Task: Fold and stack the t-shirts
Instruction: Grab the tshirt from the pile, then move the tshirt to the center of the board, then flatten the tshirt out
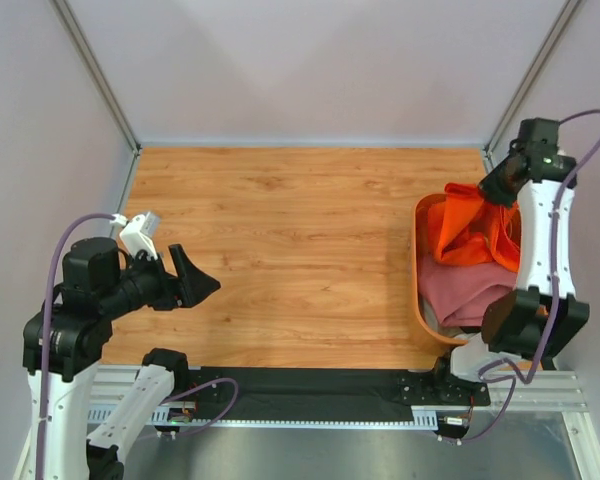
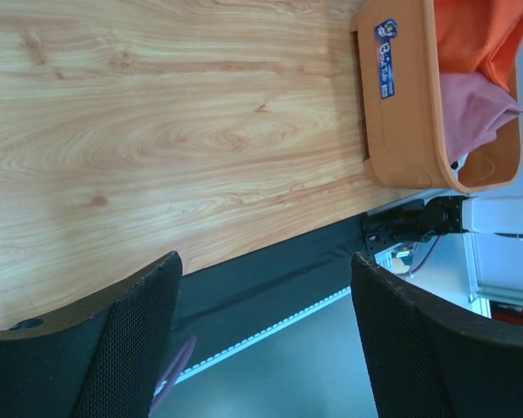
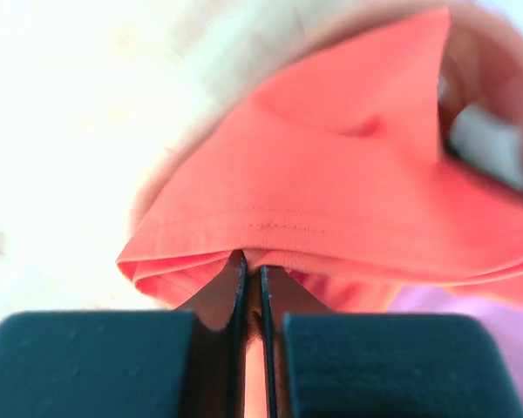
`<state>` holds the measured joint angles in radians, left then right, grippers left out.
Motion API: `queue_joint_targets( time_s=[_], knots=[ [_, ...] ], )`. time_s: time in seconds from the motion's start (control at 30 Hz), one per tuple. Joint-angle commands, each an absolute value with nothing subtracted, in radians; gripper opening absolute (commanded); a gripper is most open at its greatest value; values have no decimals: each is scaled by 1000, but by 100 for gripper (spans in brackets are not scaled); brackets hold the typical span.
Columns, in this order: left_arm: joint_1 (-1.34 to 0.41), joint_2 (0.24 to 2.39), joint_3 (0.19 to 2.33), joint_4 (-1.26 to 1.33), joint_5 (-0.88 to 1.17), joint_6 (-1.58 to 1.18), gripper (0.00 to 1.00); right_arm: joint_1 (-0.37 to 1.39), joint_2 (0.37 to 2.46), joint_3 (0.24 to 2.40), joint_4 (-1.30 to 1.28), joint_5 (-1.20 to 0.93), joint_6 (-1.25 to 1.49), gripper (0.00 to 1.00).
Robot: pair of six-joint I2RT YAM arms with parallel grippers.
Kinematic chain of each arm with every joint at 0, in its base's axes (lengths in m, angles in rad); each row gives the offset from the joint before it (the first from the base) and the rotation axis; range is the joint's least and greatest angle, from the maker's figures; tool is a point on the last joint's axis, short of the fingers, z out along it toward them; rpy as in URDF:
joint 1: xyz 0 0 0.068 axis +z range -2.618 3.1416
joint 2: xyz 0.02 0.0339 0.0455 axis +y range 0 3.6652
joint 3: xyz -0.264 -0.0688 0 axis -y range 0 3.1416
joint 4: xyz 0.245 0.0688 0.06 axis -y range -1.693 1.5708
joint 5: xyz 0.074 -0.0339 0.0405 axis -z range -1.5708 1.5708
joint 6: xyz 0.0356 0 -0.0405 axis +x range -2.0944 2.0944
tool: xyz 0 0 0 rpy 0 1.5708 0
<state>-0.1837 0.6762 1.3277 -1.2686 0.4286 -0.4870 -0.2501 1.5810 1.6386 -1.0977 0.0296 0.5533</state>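
Observation:
A bright orange t-shirt (image 1: pixel 472 232) hangs bunched over the orange plastic tub (image 1: pixel 421 290) at the right side of the table. A dusty pink t-shirt (image 1: pixel 467 290) lies in the tub under it. My right gripper (image 1: pixel 492 188) is shut on a fold of the orange t-shirt (image 3: pixel 331 192) and holds it up above the tub. My left gripper (image 1: pixel 202 280) is open and empty above the table's left side, far from the shirts. In the left wrist view its fingers (image 2: pixel 131 348) frame the near table edge, with the tub (image 2: pixel 401 113) and both shirts at upper right.
The wooden table (image 1: pixel 300 230) stretches between the arms. A black strip (image 1: pixel 310 385) and a metal rail run along the near edge. Pale walls enclose the back and sides.

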Motion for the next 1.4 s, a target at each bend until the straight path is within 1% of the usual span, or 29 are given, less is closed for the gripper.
queue_joint_targets(
  time_s=[0.0,0.07,0.1,0.17,0.2,0.27,0.3,0.33,0.4,0.43,0.47,0.5,0.53,0.57,0.6,0.63,0.73,0.77,0.83,0.93,0.97,1.0,1.03,1.07,1.2,1.23,1.3,1.33,1.37],
  knots=[
    [-189,669,1355,-1275,434,-497,84,-236,1402,1894,-1202,140,535,0],
    [-187,663,1356,-1273,431,-517,84,-219,1368,2042,-1239,103,538,0],
    [-189,661,1356,-1272,430,-525,84,-210,1358,2081,-1239,60,541,0],
    [-189,649,1356,-1261,425,-555,84,-177,1325,2134,-1200,-39,564,0],
    [-187,643,1356,-1250,422,-577,84,-135,1312,2166,-1171,-137,599,0],
    [-189,634,1356,-1240,414,-595,84,-59,1304,2181,-1149,-198,644,0],
    [-189,624,1358,-1235,408,-615,84,-8,1301,2175,-1135,-233,659,0],
    [-189,621,1359,-1232,402,-623,84,134,1295,2166,-1132,-233,690,0],
    [-187,606,1356,-1224,385,-644,84,278,1272,2085,-1089,-253,712,1],
    [-189,600,1353,-1223,379,-650,85,405,1238,1957,-1030,-268,721,6],
    [-189,589,1347,-1221,364,-655,87,461,1221,1865,-1003,-279,741,16],
    [-187,583,1341,-1218,354,-660,91,507,1192,1779,-967,-316,752,50],
    [-187,578,1321,-1216,344,-661,92,572,1178,1585,-948,-346,761,66],
    [-189,575,1310,-1218,339,-664,93,596,1161,1492,-901,-433,784,84],
    [-187,580,1301,-1224,334,-670,93,624,1157,1411,-888,-471,787,88],
    [-189,590,1278,-1229,339,-675,94,632,1151,1275,-891,-483,787,91],
    [-189,614,1209,-1227,392,-687,94,629,1126,1195,-965,-398,686,97],
    [-189,629,1184,-1201,411,-693,94,627,1129,1209,-989,-315,651,99],
    [-189,652,1103,-1155,471,-709,95,615,1187,1250,-1074,-252,545,99],
    [-204,747,1025,-1060,515,-750,90,614,1330,1377,-1179,-138,413,98],
    [-222,815,1020,-1010,503,-752,89,614,1394,1415,-1195,-103,385,97],
    [-282,853,1020,-990,471,-744,89,611,1422,1423,-1196,-92,367,97],
    [-316,894,1034,-976,363,-727,89,611,1445,1425,-1189,-92,335,97],
    [-342,982,1040,-968,306,-694,89,607,1491,1414,-1162,-109,327,94],
    [-353,1213,1052,-922,195,-618,89,604,1574,1362,-1062,-173,311,85],
    [-353,1282,1051,-910,136,-606,89,607,1588,1358,-1042,-178,307,82],
    [-353,1345,1060,-884,100,-549,84,609,1638,1362,-1017,-201,290,68],
    [-353,1397,1071,-874,81,-525,78,617,1678,1393,-1025,-198,270,56],
    [-353,1419,1074,-868,74,-519,76,627,1701,1410,-1043,-187,258,55]
  ],
)
